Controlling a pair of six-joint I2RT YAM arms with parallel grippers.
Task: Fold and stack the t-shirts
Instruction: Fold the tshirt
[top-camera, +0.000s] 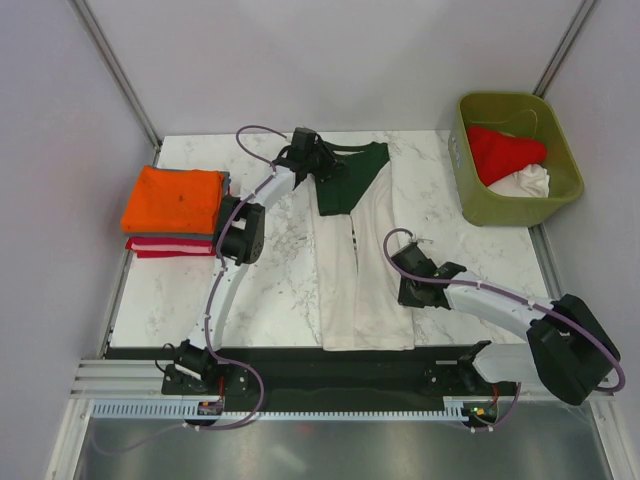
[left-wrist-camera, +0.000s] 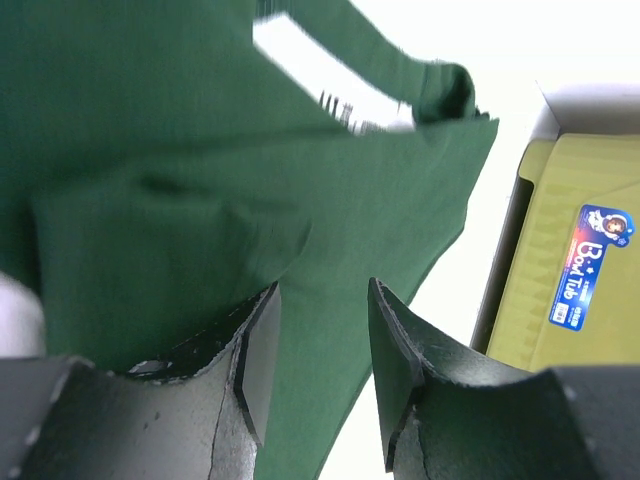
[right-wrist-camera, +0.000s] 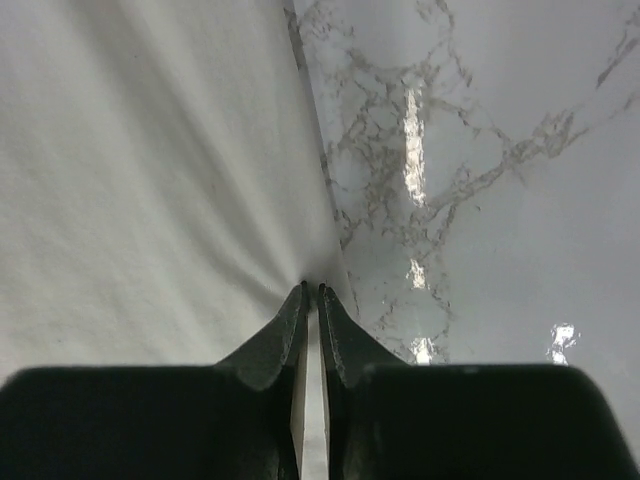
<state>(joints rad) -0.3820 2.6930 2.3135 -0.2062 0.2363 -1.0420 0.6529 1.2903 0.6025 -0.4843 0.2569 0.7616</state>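
Note:
The cream t-shirt (top-camera: 352, 280) with dark green sleeves and collar (top-camera: 350, 180) lies as a long strip down the middle of the table. My left gripper (top-camera: 316, 160) is at its far end, open, its jaws (left-wrist-camera: 322, 290) apart over the green fabric (left-wrist-camera: 180, 150). My right gripper (top-camera: 402, 264) is at the shirt's right edge, shut (right-wrist-camera: 312, 288) on a pinch of the cream cloth (right-wrist-camera: 150, 180). A folded stack with an orange tee (top-camera: 175, 198) on top sits at the left. A red tee (top-camera: 505, 150) and a white tee (top-camera: 528, 182) lie in the bin.
The olive-green bin (top-camera: 566, 150) stands at the back right, on the table corner; its wall shows in the left wrist view (left-wrist-camera: 560, 210). The marble tabletop (top-camera: 270, 280) lies bare between the stack and the shirt and right of the shirt (right-wrist-camera: 480, 200).

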